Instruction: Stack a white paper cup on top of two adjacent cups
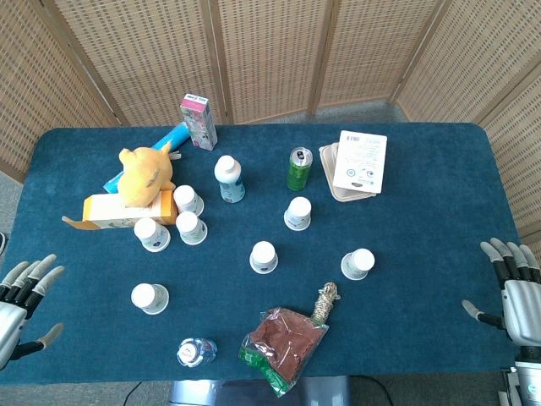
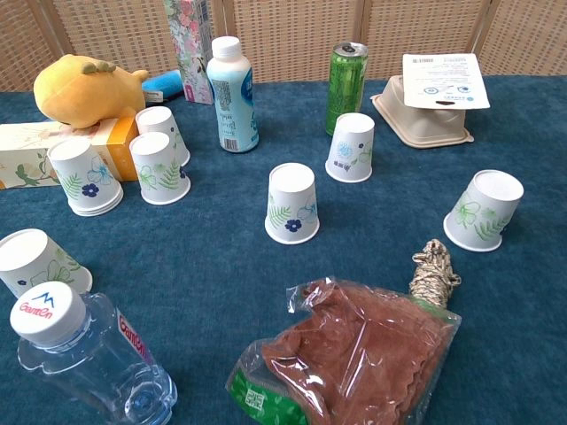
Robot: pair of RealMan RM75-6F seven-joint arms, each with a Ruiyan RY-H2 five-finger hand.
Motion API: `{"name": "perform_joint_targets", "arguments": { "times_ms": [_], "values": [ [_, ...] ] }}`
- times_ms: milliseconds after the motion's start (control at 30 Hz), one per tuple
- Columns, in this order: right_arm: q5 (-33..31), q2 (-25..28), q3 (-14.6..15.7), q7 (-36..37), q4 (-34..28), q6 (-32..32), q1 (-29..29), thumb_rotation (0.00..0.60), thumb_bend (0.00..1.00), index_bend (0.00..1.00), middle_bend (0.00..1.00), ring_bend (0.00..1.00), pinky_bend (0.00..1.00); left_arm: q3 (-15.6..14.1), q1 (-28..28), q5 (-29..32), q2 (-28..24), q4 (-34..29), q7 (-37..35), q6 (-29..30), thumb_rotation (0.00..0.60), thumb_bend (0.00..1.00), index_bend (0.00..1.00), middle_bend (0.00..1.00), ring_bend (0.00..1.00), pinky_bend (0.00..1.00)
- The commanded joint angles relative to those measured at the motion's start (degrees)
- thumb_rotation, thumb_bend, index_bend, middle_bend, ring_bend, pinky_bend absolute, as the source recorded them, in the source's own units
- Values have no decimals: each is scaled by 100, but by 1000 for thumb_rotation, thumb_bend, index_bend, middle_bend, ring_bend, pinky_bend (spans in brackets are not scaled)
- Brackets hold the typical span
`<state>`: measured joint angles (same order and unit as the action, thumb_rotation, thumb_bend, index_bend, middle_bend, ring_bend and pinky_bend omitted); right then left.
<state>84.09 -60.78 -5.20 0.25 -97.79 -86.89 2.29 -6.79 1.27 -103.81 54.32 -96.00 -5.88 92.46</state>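
Several white paper cups with floral print stand upside down on the blue table (image 1: 423, 161). A nested stack and two single cups sit close together by the tissue box. Single cups stand at the centre (image 1: 264, 257) (image 2: 293, 203), further back (image 1: 297, 213) (image 2: 352, 147), at the right (image 1: 357, 264) (image 2: 483, 211) and at the front left (image 1: 150, 298) (image 2: 37, 262). My left hand (image 1: 21, 296) is open at the left table edge. My right hand (image 1: 511, 283) is open at the right edge. Neither hand shows in the chest view.
A yellow plush (image 1: 146, 172) lies on a tissue box (image 1: 114, 210). A white bottle (image 1: 229, 178), green can (image 1: 299, 168), pink carton (image 1: 199, 121) and takeaway box (image 1: 357, 166) stand behind. A water bottle (image 1: 196, 351), brown bagged cloth (image 1: 286, 338) and rope bundle (image 1: 325, 301) lie in front.
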Motion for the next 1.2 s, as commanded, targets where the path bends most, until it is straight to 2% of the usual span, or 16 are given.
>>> {"name": "perform_joint_targets", "arguments": {
  "times_ms": [33, 833, 1000, 1200],
  "values": [
    [17, 2, 9, 23, -1, -2, -3, 600, 64, 112, 0, 0, 0, -18, -29, -58, -9, 1, -9, 61, 600, 320, 0, 0, 0, 0],
    [-16, -3, -16, 3, -14, 9, 13, 600, 64, 113, 0, 0, 0, -37, 38, 11, 27, 24, 80, -165, 600, 320, 0, 0, 0, 0],
    [-78, 43, -50, 122, 7, -34, -22, 600, 63, 113, 0, 0, 0, -27, 191, 185, 143, -44, 432, -653, 600, 319, 0, 0, 0, 0],
    [-66, 93, -70, 241, 2, -63, -35, 600, 66, 113, 0, 0, 0, 103, 572, 644, 414, -263, 999, -1586, 600, 299, 0, 0, 0, 0]
  ]
}}
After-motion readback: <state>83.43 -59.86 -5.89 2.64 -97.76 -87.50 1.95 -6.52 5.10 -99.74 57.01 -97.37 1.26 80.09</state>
